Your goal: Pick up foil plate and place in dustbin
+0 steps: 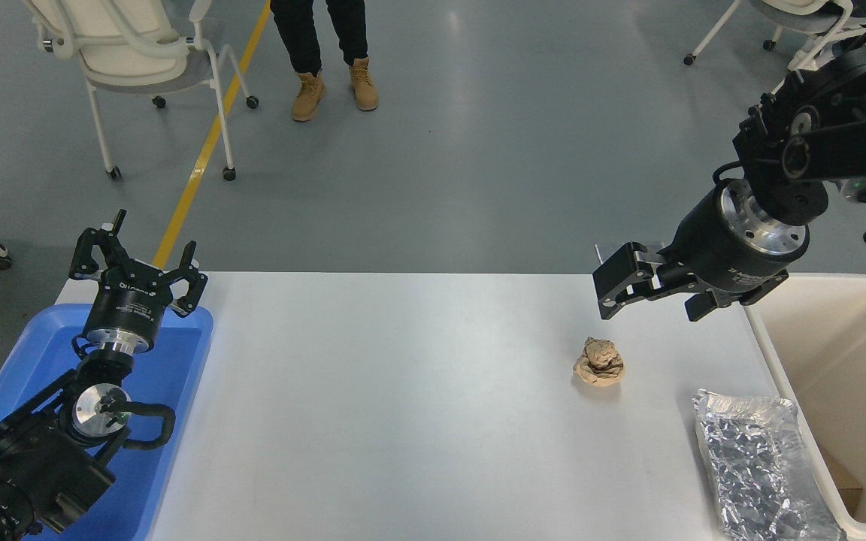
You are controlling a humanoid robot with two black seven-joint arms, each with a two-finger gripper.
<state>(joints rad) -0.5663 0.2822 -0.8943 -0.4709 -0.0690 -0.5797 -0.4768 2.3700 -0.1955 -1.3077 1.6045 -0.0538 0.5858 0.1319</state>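
The foil plate (760, 466), shiny crinkled silver, lies flat at the table's near right corner, right beside the dustbin (779, 361). This cream bin stands against the table's right edge. My right gripper (647, 299) hangs above the table's far right part, pointing down, open and holding nothing. It is well beyond the foil plate and above a crumpled brown paper wad (599, 362). At the lower left, my left gripper (140, 255) is parked open over the blue bin (177, 376).
The blue bin sits at the table's left edge under the left arm. A piece of cardboard lies inside the dustbin. A person in tan boots (334, 89) stands beyond the table, near a white wheeled chair (132, 68).
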